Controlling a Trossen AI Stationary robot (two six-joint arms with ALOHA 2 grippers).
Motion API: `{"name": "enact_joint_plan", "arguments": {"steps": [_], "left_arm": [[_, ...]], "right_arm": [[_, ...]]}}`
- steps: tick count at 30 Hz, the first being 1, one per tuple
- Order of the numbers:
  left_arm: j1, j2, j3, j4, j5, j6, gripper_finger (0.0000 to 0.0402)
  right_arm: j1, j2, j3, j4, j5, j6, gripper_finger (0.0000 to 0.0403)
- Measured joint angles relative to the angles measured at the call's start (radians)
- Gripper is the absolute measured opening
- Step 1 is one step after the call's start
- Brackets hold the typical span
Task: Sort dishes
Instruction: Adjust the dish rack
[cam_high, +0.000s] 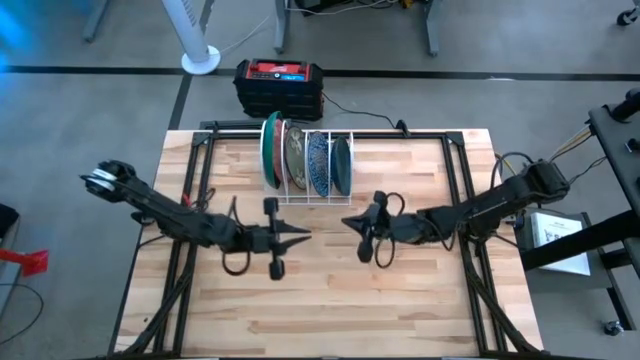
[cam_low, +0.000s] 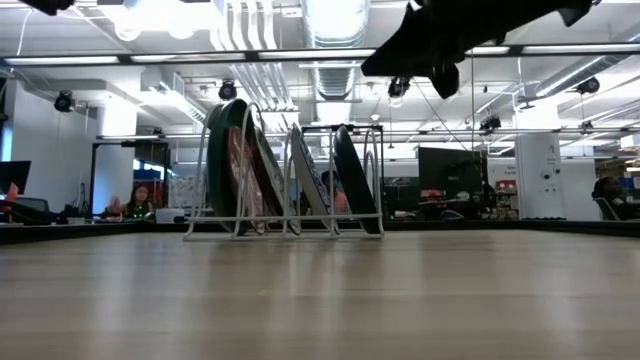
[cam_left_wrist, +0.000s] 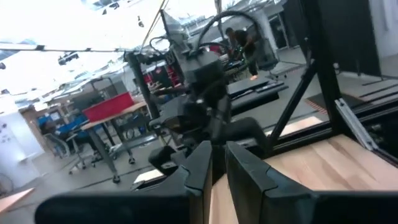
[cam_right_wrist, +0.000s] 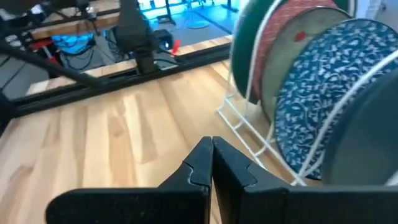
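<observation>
Dark fingers of the right gripper (cam_high: 347, 221) were closed on nothing; the left gripper (cam_high: 305, 237) was nearly closed, likewise empty, both apparently moving above the table (cam_high: 420, 300). At twelve o'clock, the dishes (cam_high: 305, 158) were held upright in the white wire rack (cam_high: 318, 197), apparently all sorted.

1. The left arm (cam_high: 165, 212) reaches in from the left side, stretched high and inward toward the middle.
2. The left tool (cam_high: 303, 237) points toward the centre; its fingers (cam_left_wrist: 202, 165) stand nearly together with a thin gap, nothing between them.
3. The right arm (cam_high: 500, 200) comes in from the right side, angled inward toward the middle.
4. The right tool (cam_high: 346, 222) faces the left one, a short way apart; its fingers (cam_right_wrist: 200, 163) are pressed together, empty.
</observation>
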Motion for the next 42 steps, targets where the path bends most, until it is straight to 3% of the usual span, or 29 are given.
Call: {"name": "enact_joint_plan", "arguments": {"steps": [8, 10, 13, 16, 20, 24, 30, 36, 42], "left_arm": [[0.000, 0.217, 0.234, -0.070, -0.035, 0.005, 0.0036], [0.015, 0.265, 0.308, -0.117, -0.034, 0.045, 0.0036], [0.043, 0.298, 0.402, -0.232, -0.029, 0.086, 0.0036], [0.072, 0.285, 0.421, -0.298, 0.060, 0.065, 0.0036], [0.118, 0.257, 0.355, -0.201, 0.233, 0.008, 0.0036], [0.110, 0.206, 0.280, -0.197, 0.138, -0.025, 0.0036], [0.031, 0.063, 0.138, -0.175, -0.032, -0.021, 0.0036], [0.025, -0.067, -0.069, -0.052, -0.041, -0.072, 0.0036], [0.065, -0.108, -0.240, 0.189, -0.043, -0.048, 0.0036]], "right_arm": [[0.117, 0.052, -0.007, 0.217, 0.012, -0.189, 0.0000], [0.113, 0.053, -0.007, 0.300, -0.028, -0.279, 0.0000], [0.079, 0.049, -0.007, 0.420, -0.179, -0.391, 0.0000], [0.062, 0.026, -0.007, 0.453, -0.211, -0.510, 0.0000], [0.061, -0.046, -0.009, 0.507, -0.234, -0.646, 0.0000], [0.095, -0.170, -0.061, 0.502, -0.243, -0.700, 0.0000], [0.141, -0.449, -0.286, 0.502, -0.244, -0.674, 0.0000], [0.156, -0.681, -0.486, 0.509, -0.208, -0.658, 0.0000], [0.126, -0.786, -0.584, 0.520, -0.197, -0.664, 0.0000]]}}
